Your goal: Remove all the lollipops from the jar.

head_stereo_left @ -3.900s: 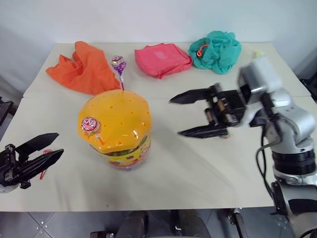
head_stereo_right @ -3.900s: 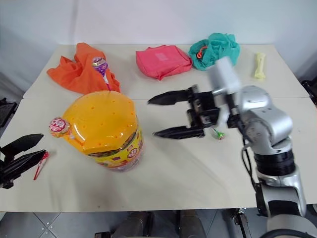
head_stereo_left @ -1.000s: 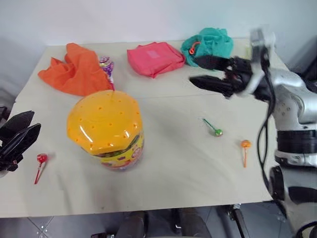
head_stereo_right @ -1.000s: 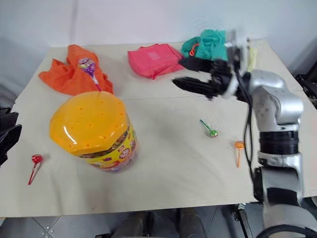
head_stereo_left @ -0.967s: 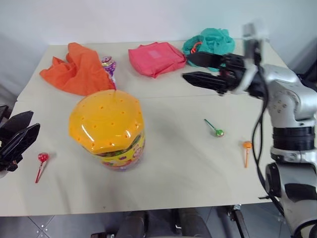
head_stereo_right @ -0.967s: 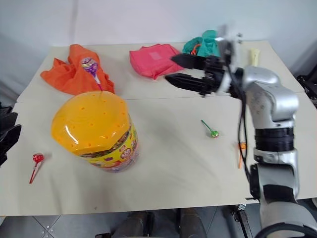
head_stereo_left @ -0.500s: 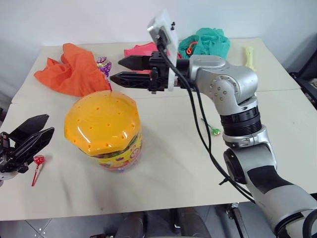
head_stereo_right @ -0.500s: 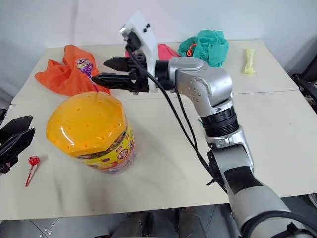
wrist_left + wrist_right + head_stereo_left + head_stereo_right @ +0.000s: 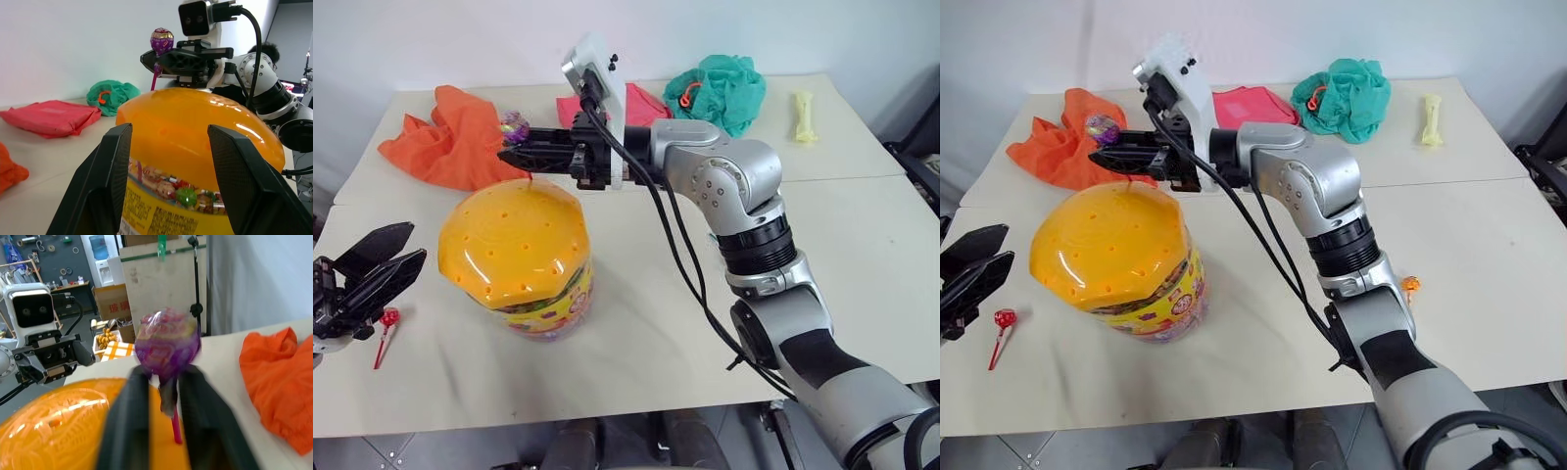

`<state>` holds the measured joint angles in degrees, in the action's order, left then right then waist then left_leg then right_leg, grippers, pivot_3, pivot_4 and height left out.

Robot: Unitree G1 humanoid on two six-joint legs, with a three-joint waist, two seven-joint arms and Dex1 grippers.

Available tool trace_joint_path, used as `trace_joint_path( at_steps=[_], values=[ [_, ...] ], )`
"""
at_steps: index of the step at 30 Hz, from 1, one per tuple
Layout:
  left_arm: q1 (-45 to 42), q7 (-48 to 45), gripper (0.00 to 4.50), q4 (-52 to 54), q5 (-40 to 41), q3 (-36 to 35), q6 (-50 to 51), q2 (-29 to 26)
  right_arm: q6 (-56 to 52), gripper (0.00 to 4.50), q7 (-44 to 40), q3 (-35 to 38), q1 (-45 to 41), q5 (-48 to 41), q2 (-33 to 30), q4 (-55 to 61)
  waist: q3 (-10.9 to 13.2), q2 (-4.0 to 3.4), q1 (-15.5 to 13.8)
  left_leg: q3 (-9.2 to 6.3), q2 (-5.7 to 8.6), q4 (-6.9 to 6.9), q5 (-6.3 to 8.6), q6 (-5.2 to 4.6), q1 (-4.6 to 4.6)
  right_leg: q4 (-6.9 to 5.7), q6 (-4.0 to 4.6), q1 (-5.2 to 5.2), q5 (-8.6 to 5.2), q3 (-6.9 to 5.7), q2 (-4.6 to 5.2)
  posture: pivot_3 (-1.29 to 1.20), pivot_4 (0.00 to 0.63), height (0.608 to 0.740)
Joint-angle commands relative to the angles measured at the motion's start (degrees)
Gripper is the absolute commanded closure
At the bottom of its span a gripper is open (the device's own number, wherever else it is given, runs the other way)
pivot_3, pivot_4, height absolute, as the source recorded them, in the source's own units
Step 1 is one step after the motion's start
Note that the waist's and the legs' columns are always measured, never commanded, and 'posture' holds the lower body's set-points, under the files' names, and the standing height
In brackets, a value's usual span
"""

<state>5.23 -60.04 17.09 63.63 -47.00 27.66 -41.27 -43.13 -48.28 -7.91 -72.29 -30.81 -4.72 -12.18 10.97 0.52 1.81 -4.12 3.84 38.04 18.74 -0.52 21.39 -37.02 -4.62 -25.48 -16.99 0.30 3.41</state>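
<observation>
Purple lollipop (image 9: 167, 343) stands upright, stick down in the jar (image 9: 519, 255).

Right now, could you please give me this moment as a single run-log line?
right hand: shut on purple lollipop stick above jar lid | left hand: open, beside jar | red lollipop: on table

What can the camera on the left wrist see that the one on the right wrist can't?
Left wrist alone: the jar's printed label, the red pouch and the teal cloth. Right wrist alone: the cardboard boxes and the water dispenser. Both: the orange cloth, the jar's orange lid and the purple lollipop standing in it, its stick pinched by the right tool.
</observation>
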Motion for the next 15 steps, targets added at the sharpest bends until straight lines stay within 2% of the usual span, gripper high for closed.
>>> trace_joint_path(
  at_steps=[1,4,8,12,15],
  values=[
    [-1.16,-0.43,1.89,2.17,0.92,-0.06,-1.06,-0.95,8.57,4.48,-2.83,5.15,-1.24,-1.76,0.68,0.11,0.00,0.00,0.00,0.00,0.00,0.00,0.00,0.00,0.00,0.00,0.00,0.00,0.00,0.00,0.00,0.00,0.150,0.740],
    [-3.24,-1.22,1.89,4.68,1.91,1.72,-0.60,-2.23,15.97,4.48,-8.54,11.92,-0.77,-4.97,-2.84,-0.06,0.00,0.01,-0.19,0.00,0.00,0.01,0.00,0.00,0.01,0.00,0.00,0.00,0.00,-0.01,0.00,0.00,0.150,0.740],
    [-6.67,-1.11,1.89,7.28,4.08,3.72,0.62,-4.29,13.69,4.48,-11.25,16.07,-0.35,-5.38,-13.57,-1.73,-0.13,0.22,-0.65,-0.09,0.07,0.10,0.03,-0.06,0.05,0.06,-0.02,0.10,0.01,-0.05,0.06,0.00,0.150,0.740],
    [-5.64,-4.90,1.89,7.37,3.38,4.67,1.75,-6.87,11.05,4.48,-20.21,10.60,6.16,3.03,-33.93,-1.81,-0.12,0.21,-0.47,-0.03,0.10,0.02,0.07,-0.16,0.05,0.18,-0.05,0.09,0.02,-0.01,0.09,0.00,0.150,0.740],
    [-3.47,-9.60,1.89,5.37,0.48,4.71,0.82,-8.23,7.06,4.48,-23.92,7.32,12.92,7.36,-46.53,-0.73,-0.08,0.14,-0.33,0.03,0.03,-0.10,0.08,-0.16,0.08,0.34,-0.03,0.05,0.01,0.01,0.05,0.00,0.150,0.740]
  ],
)
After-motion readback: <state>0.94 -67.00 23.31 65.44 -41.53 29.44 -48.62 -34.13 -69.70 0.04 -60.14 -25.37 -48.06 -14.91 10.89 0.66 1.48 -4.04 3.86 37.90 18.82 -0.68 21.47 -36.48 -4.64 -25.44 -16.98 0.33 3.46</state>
